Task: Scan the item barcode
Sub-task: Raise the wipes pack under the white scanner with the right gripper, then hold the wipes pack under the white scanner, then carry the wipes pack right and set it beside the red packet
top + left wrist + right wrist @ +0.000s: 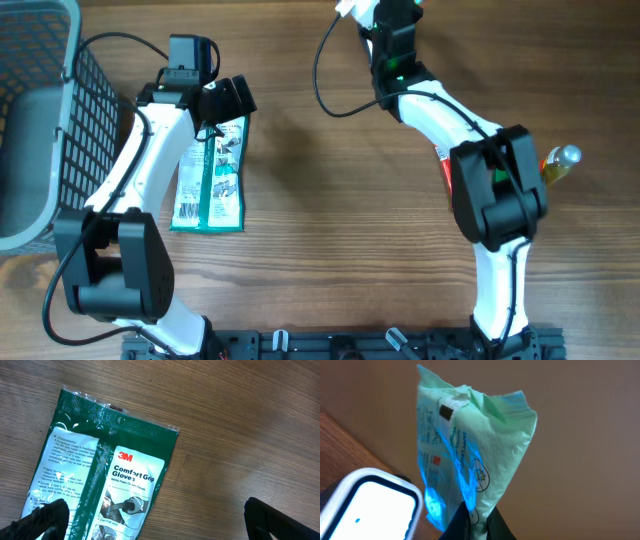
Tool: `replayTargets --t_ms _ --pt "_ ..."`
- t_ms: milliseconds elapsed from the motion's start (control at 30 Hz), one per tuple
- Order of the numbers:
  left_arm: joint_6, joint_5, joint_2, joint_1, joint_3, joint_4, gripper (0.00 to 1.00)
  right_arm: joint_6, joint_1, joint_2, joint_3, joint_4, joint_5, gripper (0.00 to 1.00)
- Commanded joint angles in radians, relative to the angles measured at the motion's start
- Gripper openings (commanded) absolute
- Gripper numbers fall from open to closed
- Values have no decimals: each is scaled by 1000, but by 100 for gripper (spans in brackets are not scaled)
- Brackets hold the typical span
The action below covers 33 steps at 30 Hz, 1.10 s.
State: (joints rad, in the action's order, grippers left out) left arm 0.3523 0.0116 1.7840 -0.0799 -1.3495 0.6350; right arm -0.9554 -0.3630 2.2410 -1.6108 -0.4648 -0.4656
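My right gripper (479,510) is shut on the lower edge of a pale green plastic packet (470,445) and holds it upright in the air. Blue light falls across the packet's printed face, and a small dark square label (445,410) sits near its top. A scanner with a white lit window (370,505) lies just left of the packet. In the overhead view this gripper (392,20) is at the table's far edge. My left gripper (160,525) hangs open over a green 3M glove package (110,475), which lies flat on the table (210,180). Its left finger (45,517) is above the package.
A grey wire basket (60,110) stands at the far left beside the left arm. A small bottle of yellow liquid (558,162) lies to the right of the right arm, and something red (445,165) shows under that arm. Black cables loop along both arms.
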Motion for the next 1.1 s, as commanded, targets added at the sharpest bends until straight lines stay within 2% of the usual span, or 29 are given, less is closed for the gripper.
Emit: replayTargets --t_ms 0,200,400,567,633,733,800,900,933,967,1067 --pt "-5 -10 0 3 -3 -2 100 28 5 77 -18 -29 19 4" --pt "-5 -10 0 3 -3 -2 100 93 -29 80 -18 69 22 5" --pt "-5 -10 0 3 -3 -2 100 183 -53 80 -18 283 15 4" --pt "-5 -10 0 3 -3 -2 100 203 -52 74 -18 254 -10 4" --pt "-5 -10 0 3 -3 -2 100 196 -52 31 -18 224 -72 4" --pt "-5 -10 0 3 -3 -2 100 253 -52 -115 -18 286 -62 4" --pt "-5 -10 0 3 -3 -2 100 360 -52 -239 -18 433 -6 4" --pt "-5 -10 0 3 -3 -2 100 644 -51 -408 -18 855 47 4" --pt "-5 -10 0 3 -3 -2 100 696 -49 -423 -18 954 88 4" --pt "-5 -10 0 3 -3 -2 100 801 -42 -435 -18 1155 201 4" --pt "-5 -10 0 3 -3 -2 100 1001 -16 -420 -6 1459 381 4"
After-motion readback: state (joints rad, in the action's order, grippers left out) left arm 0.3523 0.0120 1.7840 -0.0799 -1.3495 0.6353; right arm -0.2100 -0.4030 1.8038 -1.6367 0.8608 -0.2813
